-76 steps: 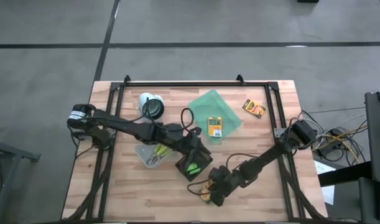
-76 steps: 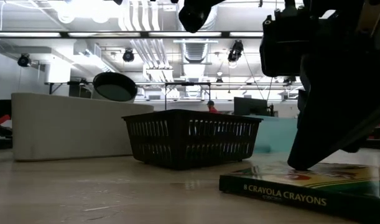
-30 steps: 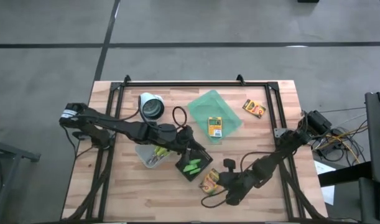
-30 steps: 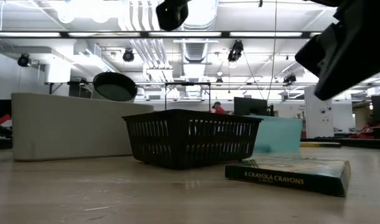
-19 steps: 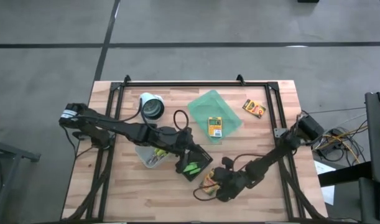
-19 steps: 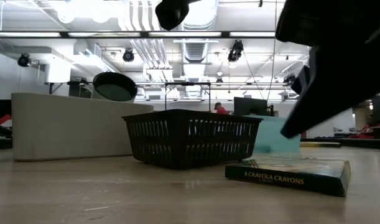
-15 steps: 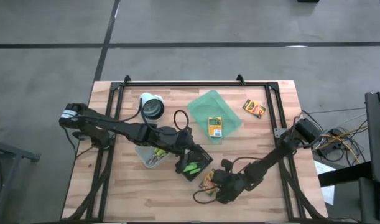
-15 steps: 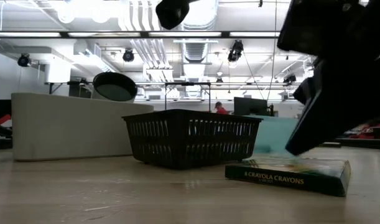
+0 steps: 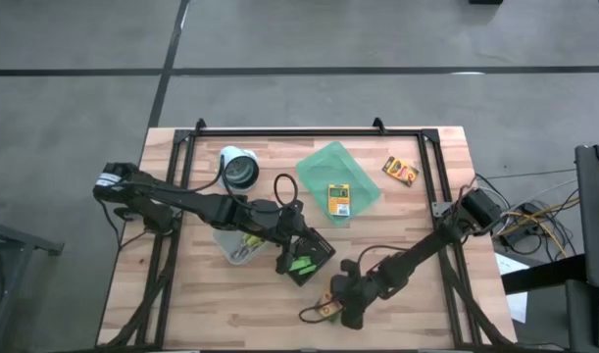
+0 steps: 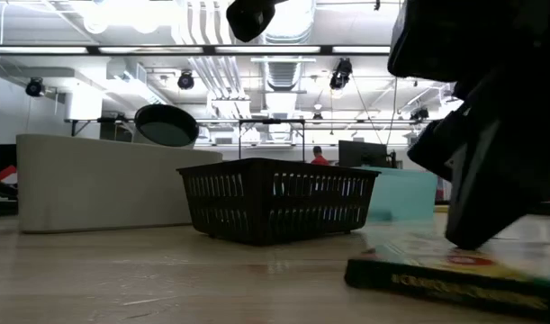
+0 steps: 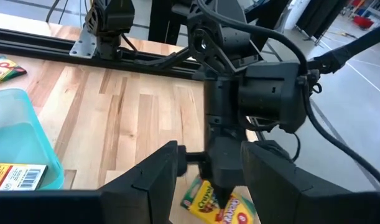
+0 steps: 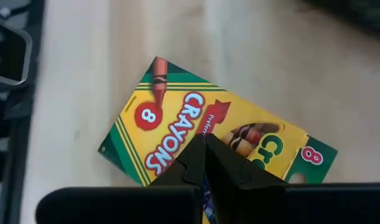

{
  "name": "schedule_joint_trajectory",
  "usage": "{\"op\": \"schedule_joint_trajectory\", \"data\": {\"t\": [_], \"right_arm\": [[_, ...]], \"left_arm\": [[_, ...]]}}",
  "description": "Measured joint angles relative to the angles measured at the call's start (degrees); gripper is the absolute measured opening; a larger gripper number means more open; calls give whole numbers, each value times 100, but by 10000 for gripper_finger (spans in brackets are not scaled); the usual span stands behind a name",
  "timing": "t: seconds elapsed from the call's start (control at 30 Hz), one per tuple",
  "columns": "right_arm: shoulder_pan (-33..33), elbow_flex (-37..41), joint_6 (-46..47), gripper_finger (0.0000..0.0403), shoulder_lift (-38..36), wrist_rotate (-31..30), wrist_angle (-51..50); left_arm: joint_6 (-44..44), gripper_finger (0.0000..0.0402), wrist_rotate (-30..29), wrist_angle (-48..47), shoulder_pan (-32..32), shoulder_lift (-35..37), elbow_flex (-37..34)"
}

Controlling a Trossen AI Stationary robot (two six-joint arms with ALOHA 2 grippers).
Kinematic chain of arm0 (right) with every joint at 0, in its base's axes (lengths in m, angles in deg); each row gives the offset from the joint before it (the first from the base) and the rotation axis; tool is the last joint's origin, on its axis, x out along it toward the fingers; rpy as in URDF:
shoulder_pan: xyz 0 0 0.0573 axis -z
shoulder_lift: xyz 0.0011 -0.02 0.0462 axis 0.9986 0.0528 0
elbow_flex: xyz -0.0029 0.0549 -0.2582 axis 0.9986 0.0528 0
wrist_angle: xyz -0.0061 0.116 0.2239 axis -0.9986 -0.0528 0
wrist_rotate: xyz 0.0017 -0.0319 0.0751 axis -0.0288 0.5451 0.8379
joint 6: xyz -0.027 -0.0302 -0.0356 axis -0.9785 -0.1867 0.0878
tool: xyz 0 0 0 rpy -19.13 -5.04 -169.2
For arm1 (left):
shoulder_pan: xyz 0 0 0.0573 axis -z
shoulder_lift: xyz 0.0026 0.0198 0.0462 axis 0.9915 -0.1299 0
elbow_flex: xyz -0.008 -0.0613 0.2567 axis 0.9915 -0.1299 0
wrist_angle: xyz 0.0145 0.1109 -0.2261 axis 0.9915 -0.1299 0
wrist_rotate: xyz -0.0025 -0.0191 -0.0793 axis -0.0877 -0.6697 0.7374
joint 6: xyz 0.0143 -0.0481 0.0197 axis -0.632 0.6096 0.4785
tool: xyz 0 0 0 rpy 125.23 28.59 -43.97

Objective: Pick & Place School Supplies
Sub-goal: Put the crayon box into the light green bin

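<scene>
Three crayon boxes are out, but only one matters here: the crayon box [image 9: 327, 301] lying flat near the front edge of the tabletop [image 9: 211, 304], a bit right of centre, with the right gripper [image 9: 335, 297] directly on top of it, so the box is basically straight below the fingers, not off to a side. From above, the left gripper [image 9: 291, 257] hangs over the black basket [image 9: 305, 258] holding green markers [image 9: 301, 264], so the right arm is way closer. Another box [image 9: 338, 199] sits on the green tray [image 9: 338, 175], the third [image 9: 400, 171] near the back right corner, both well apart, and the clear bin [image 9: 234, 245] has scissors in it. Low view: the box [image 10: 455, 274] lies flat and the dark right gripper [image 10: 491, 202] touches its top face, basket [image 10: 276, 200] behind, nothing between. Left wrist view: the right gripper tip [image 11: 221, 202] is planted on the box [image 11: 216, 205]. Right wrist view: fingers pressed together in a point, the tips [image 12: 205, 149] against the printed face of the box [image 12: 214, 134], whose long axis runs diagonally across the fingers. I'd guess they need to spread across the short side before any grab; the basket is the closest obstacle.
</scene>
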Motion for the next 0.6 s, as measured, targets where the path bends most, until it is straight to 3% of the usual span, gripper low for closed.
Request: {"op": "schedule_joint_trajectory", "data": {"t": [0.33,0.6], "right_arm": [[-5,-852,-1119,8,618,811,21],[-13,-1279,-1157,8,774,780,-405]], "left_arm": [[142,183,7,-46,31,0,0],[163,183,15,-79,70,0,0]]}}
